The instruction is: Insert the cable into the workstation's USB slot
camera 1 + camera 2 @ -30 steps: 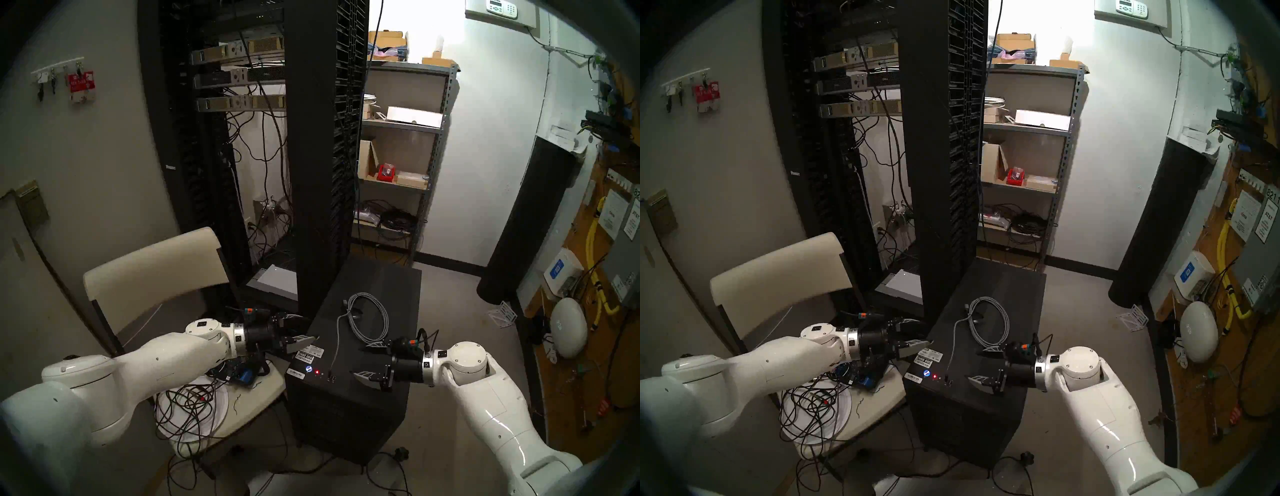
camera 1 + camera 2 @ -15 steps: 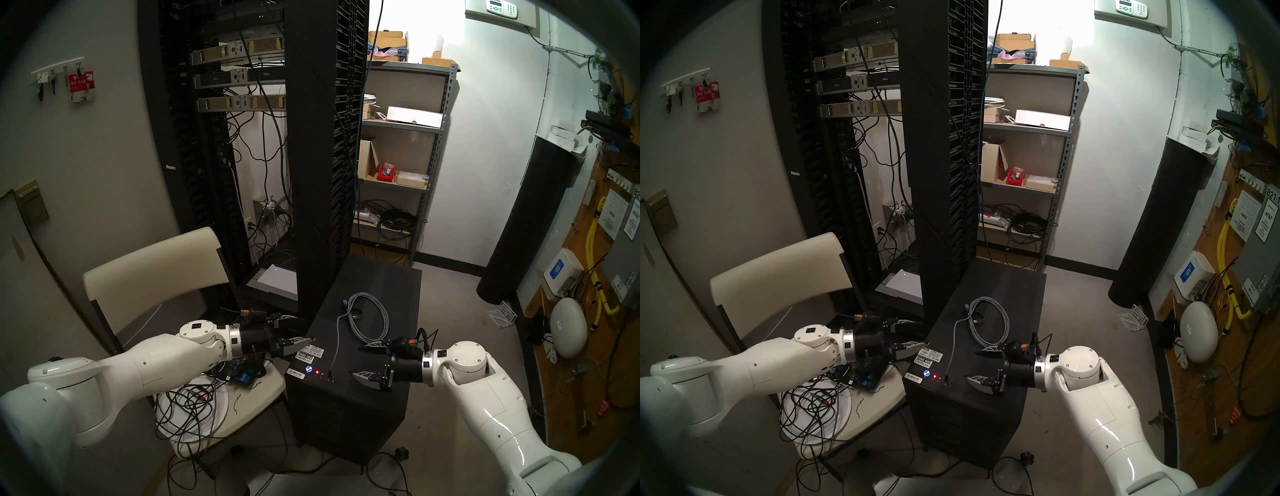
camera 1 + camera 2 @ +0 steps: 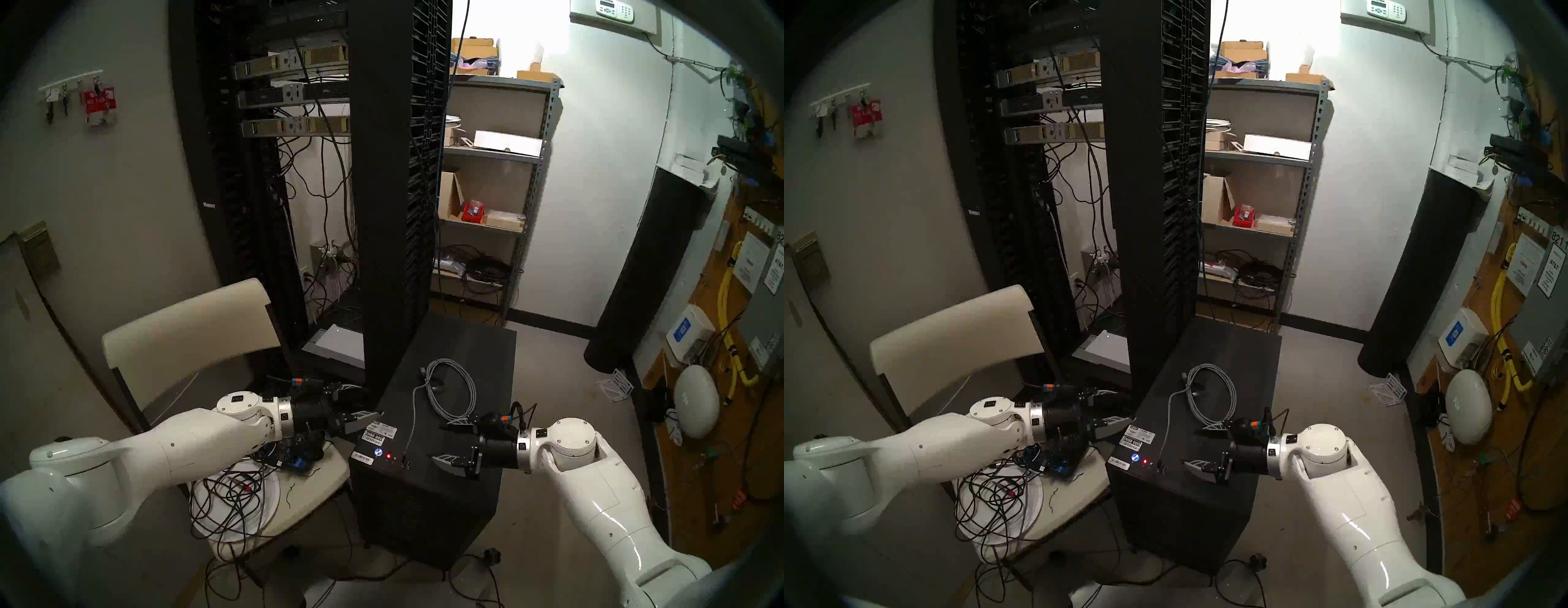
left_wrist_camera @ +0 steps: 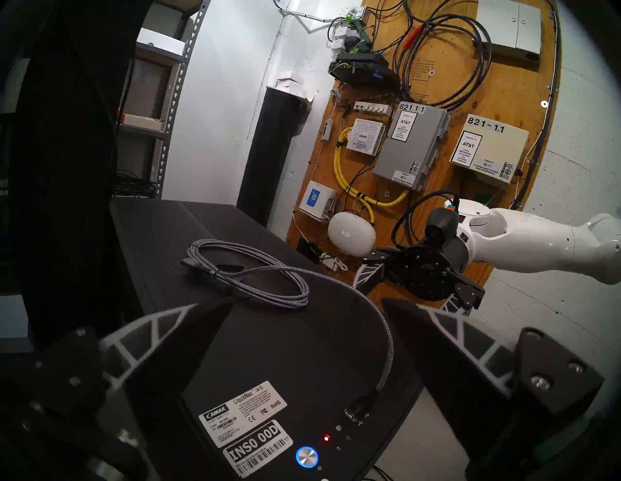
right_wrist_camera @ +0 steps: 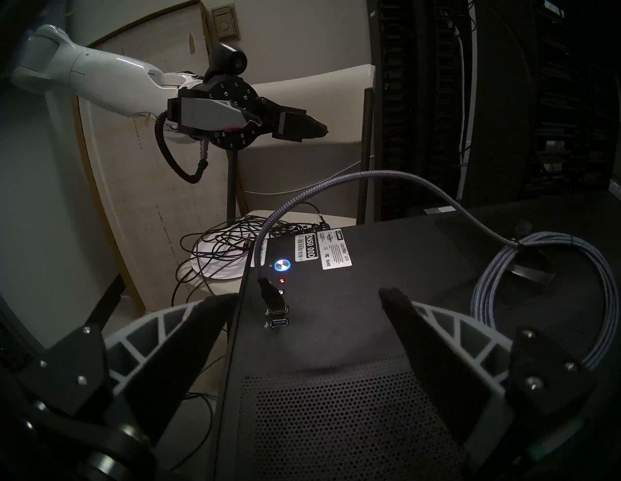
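The black workstation (image 3: 466, 352) stands on the floor between my arms, with a blue round light (image 5: 282, 265) and a red LED on its top front panel. A light-grey braided cable (image 3: 456, 390) lies coiled on its top. One strand arcs forward, and its dark plug (image 5: 272, 297) sits in the upper of two USB slots; the lower slot (image 5: 280, 323) is free. My left gripper (image 3: 369, 401) hovers open just off the case's left edge, holding nothing. My right gripper (image 3: 437, 441) hovers open over the top's right front, near the plug, also holding nothing.
A cream folding chair (image 3: 186, 327) on the left carries a white plate, tangled black wires (image 3: 229, 501) and a circuit board. The tall black server rack (image 3: 394, 191) stands right behind the workstation. A metal shelf (image 3: 492, 191) and a wall board with yellow cables (image 3: 725, 305) are on the right.
My left arm has drawn back slightly to the left, away from the case edge. The right arm, the cable and the plug have not moved.
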